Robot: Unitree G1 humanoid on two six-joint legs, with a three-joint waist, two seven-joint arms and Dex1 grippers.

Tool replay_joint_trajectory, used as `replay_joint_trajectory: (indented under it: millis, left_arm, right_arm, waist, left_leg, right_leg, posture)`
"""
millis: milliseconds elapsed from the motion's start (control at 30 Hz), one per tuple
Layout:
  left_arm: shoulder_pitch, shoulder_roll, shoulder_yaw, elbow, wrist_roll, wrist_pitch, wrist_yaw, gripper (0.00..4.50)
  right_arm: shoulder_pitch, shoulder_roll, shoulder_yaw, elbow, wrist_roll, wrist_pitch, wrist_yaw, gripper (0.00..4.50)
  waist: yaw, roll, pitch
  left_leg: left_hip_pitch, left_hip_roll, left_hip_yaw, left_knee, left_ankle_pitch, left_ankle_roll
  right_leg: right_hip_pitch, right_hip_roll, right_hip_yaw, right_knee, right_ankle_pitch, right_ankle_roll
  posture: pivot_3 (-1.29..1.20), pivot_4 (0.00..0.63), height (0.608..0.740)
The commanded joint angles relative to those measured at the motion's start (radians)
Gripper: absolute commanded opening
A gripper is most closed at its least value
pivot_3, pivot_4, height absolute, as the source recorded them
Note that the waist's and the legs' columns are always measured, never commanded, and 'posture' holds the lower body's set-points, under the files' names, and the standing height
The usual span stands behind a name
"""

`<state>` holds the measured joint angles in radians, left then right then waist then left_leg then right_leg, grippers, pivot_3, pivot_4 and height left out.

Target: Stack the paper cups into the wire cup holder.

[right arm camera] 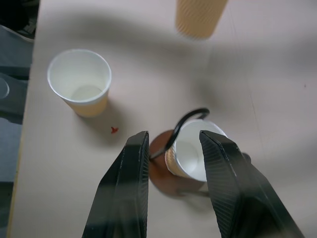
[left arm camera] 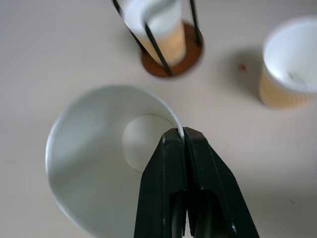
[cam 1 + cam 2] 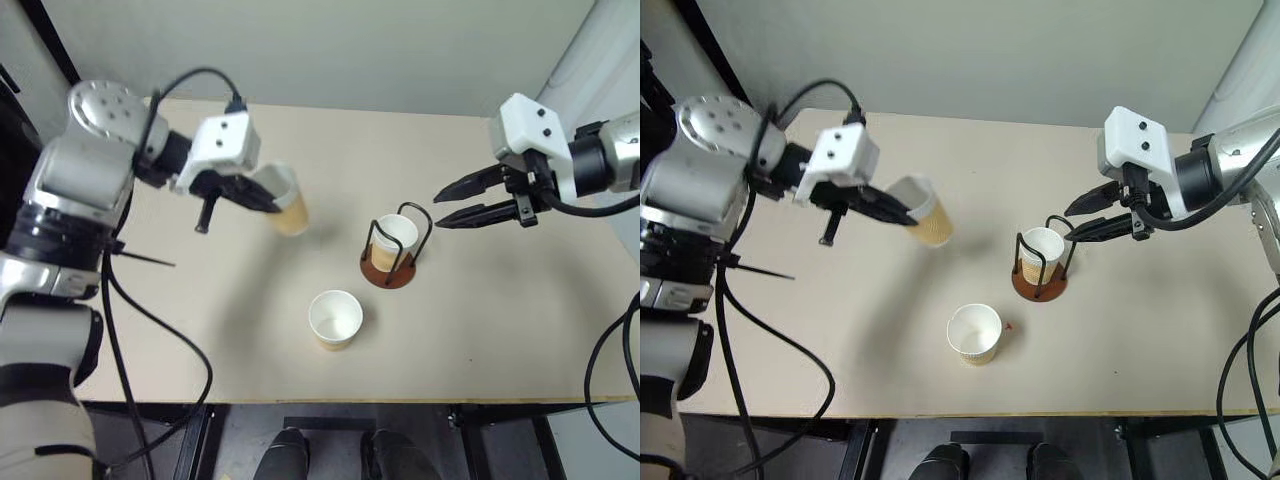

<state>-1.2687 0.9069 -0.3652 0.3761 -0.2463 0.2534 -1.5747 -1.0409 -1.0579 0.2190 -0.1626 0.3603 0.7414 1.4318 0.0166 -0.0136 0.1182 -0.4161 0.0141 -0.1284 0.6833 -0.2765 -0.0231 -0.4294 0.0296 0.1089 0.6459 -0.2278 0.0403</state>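
While one cup (image 3: 335,319) stands loose, table (image 3: 520,330) holds little.

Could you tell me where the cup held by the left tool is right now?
The held cup hangs tilted above the table's left half, pinched at its rim by the left tool, left of the wire cup holder.

Beige table (image 3: 500,340), bare w/ faint scuffs. Tiny red speck (image 1: 114,130) on it, near the loose cup, toward the front edge; maybe a paper scrap. Grey wall (image 3: 330,45) behind; dark floor (image 3: 240,440) below.
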Motion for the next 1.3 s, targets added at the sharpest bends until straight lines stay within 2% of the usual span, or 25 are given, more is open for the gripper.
replay_joint_trajectory:
  millis: [33,200,367,467,633,800,1000,1300]
  left_arm:
    - [-0.105,-0.049,0.0,0.062,-0.055,0.027,-0.04,0.04]
    - [-0.209,-0.146,-0.052,0.127,-0.12,0.03,-0.04,0.04]
    - [-0.247,-0.21,-0.169,0.172,-0.147,-0.044,-0.04,0.04]
    - [-0.262,-0.237,-0.226,0.206,-0.157,-0.1,-0.04,0.0]
    - [-0.291,-0.282,-0.292,0.274,-0.18,-0.176,-0.04,0.0]
    - [-0.36,-0.355,-0.325,0.389,-0.183,-0.262,-0.04,0.0]
    - [-0.449,-0.4,-0.319,0.501,-0.208,-0.307,-0.04,0.0]
    - [-0.405,-0.49,-0.346,0.592,-0.143,-0.374,-0.04,0.0]
  right_arm:
    - [0.021,-0.026,-0.027,0.003,-0.029,-0.035,-0.009,1.65]
    - [0.08,-0.043,-0.068,-0.027,-0.027,-0.024,-0.043,1.65]
    - [0.144,-0.073,-0.131,-0.107,0.004,0.037,-0.089,1.65]
    - [0.181,-0.098,-0.171,-0.155,0.025,0.078,-0.115,2.18]
    - [0.217,-0.127,-0.233,-0.228,0.057,0.135,-0.17,3.85]
    - [0.256,-0.17,-0.307,-0.291,0.101,0.199,-0.207,3.85]
    - [0.327,-0.196,-0.374,-0.347,0.146,0.246,-0.253,3.85]
    - [0.381,-0.206,-0.422,-0.374,0.196,0.26,-0.306,3.85]
  waist:
    - [0.0,0.0,0.0]
    - [0.001,0.0,0.0]
    - [0.002,0.0,0.0]
    - [0.005,0.001,0.0]
    - [0.009,0.001,0.0]
    - [0.02,0.002,0.001]
    - [0.027,0.003,0.002]
    - [0.036,0.007,0.003]
  left_leg:
    - [0.0,0.0,0.0,0.0,0.0,0.0]
    - [-0.003,0.0,0.001,0.0,0.0,0.0]
    - [-0.004,-0.001,0.002,0.0,0.001,-0.002]
    - [-0.004,-0.001,0.003,0.001,0.001,-0.002]
    - [-0.005,-0.002,0.004,0.002,0.001,-0.001]
    - [-0.007,-0.003,0.004,0.007,-0.001,0.001]
    - [-0.012,-0.007,0.005,0.016,-0.004,0.007]
    - [-0.014,-0.017,0.006,0.021,-0.006,0.014]
  right_leg:
    - [0.0,0.0,0.001,0.0,0.0,0.0]
    - [-0.002,-0.001,0.001,-0.001,0.0,0.001]
    - [-0.002,-0.003,0.003,-0.002,-0.002,0.005]
    - [-0.002,-0.004,0.003,-0.002,-0.002,0.006]
    - [-0.002,-0.005,0.005,-0.002,-0.002,0.009]
    - [-0.002,-0.007,0.005,-0.002,-0.002,0.012]
    - [-0.002,-0.01,0.004,-0.001,-0.003,0.017]
    - [0.0,-0.019,0.007,-0.001,-0.006,0.027]
  posture:
    - [0.0,0.15,0.74]
    - [0.0,0.15,0.74]
    - [0.0,0.15,0.74]
    - [0.0,0.15,0.74]
    - [0.0,0.15,0.74]
    - [0.0,0.15,0.74]
    - [0.0,0.15,0.74]
    - [0.0,0.15,0.74]
